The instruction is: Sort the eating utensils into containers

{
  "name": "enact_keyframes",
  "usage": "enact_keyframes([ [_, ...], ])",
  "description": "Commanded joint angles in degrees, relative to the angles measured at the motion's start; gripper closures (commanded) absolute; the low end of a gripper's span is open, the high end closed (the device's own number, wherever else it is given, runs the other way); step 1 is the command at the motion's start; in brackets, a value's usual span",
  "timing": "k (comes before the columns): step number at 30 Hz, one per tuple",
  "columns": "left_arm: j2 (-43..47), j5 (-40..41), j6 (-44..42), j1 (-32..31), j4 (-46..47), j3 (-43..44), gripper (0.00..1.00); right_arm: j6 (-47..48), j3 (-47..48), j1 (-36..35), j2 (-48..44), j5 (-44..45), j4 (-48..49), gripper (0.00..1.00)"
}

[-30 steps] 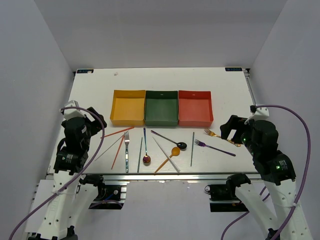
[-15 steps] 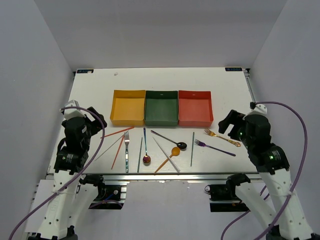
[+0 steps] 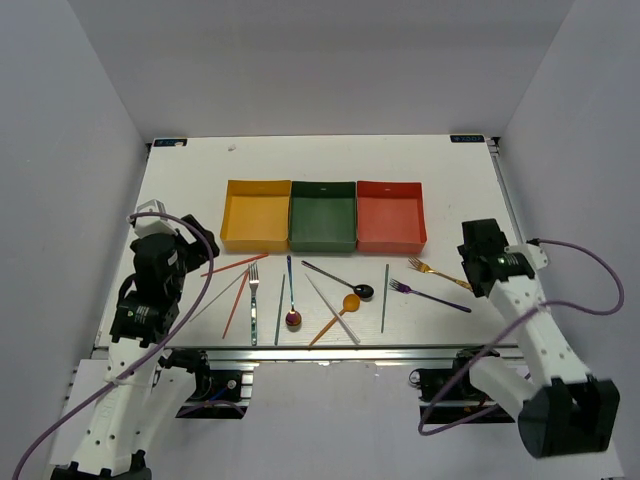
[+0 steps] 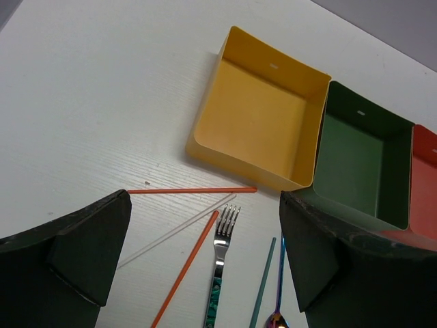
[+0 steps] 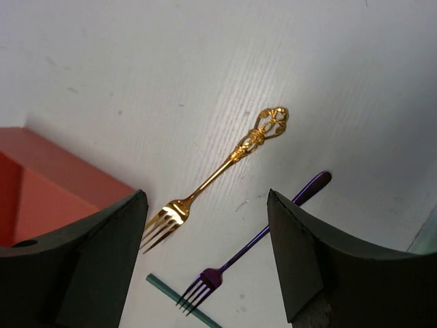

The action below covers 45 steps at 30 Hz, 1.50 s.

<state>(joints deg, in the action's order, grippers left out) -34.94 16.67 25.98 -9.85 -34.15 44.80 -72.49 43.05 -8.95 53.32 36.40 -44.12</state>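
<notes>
Gold fork (image 5: pixel 217 166) flat on the white table (image 5: pixel 136 68), just ahead of the wide-open right tool (image 5: pixel 206 201).

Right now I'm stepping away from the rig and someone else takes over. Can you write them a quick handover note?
Left claw: open, empty, over the orange chopsticks and silver fork, near the yellow tray.
Right claw: open, empty, over the gold fork; purple fork beside it.
The yellow tray, green tray and red tray sit side by side, all empty.
Done: nothing sorted.
Left: every fork, spoon and chopstick lies on the table in front of the trays.
</notes>
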Motion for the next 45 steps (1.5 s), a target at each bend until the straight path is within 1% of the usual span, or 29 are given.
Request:
enact_keyframes([
  [1, 0.4, -0.6, 0.0, -0.7, 1.2, -0.1, 0.02, -15.5, 4.1, 1.1, 10.4, -0.7, -3.5, 0.24],
  [3, 0.7, -0.4, 0.0, -0.7, 1.2, -0.2, 0.02, -20.9, 5.0, 1.1, 16.0, -2.8, -5.3, 0.24],
  [5, 0.6, -0.3, 0.0, -0.9, 1.1, -0.2, 0.02, -23.6, 4.9, 1.1, 18.3, -5.8, -4.8, 0.29],
  [6, 0.5, -0.1, 0.0, -1.2, 1.2, -0.1, 0.02, -23.3, 4.7, 1.1, 19.9, -7.7, -1.3, 0.31],
  [7, 0.5, -0.1, 0.0, -1.6, 1.1, -0.2, 0.02, -23.7, 5.0, 1.0, 20.7, -8.2, -0.4, 0.32],
  [11, 0.6, 0.7, 0.1, -3.4, 0.8, -0.1, 0.02, -24.5, 6.8, 1.1, 24.5, -8.8, 1.1, 0.34],
  [17, 0.0, 1.4, 0.4, -3.9, 0.5, -0.1, 0.02, -27.0, 4.9, 1.0, 30.3, -13.1, 4.7, 0.41],
  [23, -0.7, 1.5, 0.4, -4.3, 0.5, -0.1, 0.02, -30.7, 3.9, 0.9, 32.1, -13.1, 4.7, 0.49],
  [24, -0.7, 1.5, 0.4, -4.3, 0.5, -0.1, 0.02, -31.4, 3.5, 1.0, 32.3, -13.3, 4.7, 0.53],
  [26, -0.7, 1.7, 0.4, -4.3, 0.4, -0.1, 0.02, -33.0, 2.3, 1.0, 32.7, -13.6, 5.1, 0.58],
  [28, -0.7, 1.7, 0.5, -4.4, 0.3, -0.1, 0.02, -33.9, 1.9, 1.0, 33.3, -14.1, 5.0, 0.66],
  [29, -0.8, 1.8, 0.5, -4.5, 0.4, -0.1, 0.02, -34.0, 1.8, 1.0, 34.0, -14.2, 5.4, 0.67],
  [35, -1.0, 2.1, 0.5, -4.9, 0.0, 0.0, 0.02, -34.0, 2.3, 1.0, 37.2, -15.3, 6.3, 0.69],
  [38, -1.1, 2.3, 0.7, -5.0, 0.0, 0.0, 0.02, -34.6, 1.9, 1.0, 37.4, -15.8, 6.1, 0.75],
  [40, -1.4, 2.3, 0.7, -5.0, 0.0, 0.1, 0.02, -35.5, 1.0, 1.0, 37.0, -16.0, 6.1, 0.85],
  [43, -1.6, 2.4, 0.7, -5.0, -0.1, 0.2, 0.02, -36.0, 0.7, 1.1, 35.6, -15.6, 6.1, 0.94],
  [44, -1.5, 2.6, 0.7, -5.0, -0.1, 0.2, 0.02, -36.1, 0.9, 1.0, 34.9, -15.3, 5.9, 0.99],
  [45, -1.5, 2.6, 0.7, -5.0, -0.1, 0.2, 0.02, -36.2, 1.1, 1.0, 34.6, -15.2, 5.5, 1.0],
])
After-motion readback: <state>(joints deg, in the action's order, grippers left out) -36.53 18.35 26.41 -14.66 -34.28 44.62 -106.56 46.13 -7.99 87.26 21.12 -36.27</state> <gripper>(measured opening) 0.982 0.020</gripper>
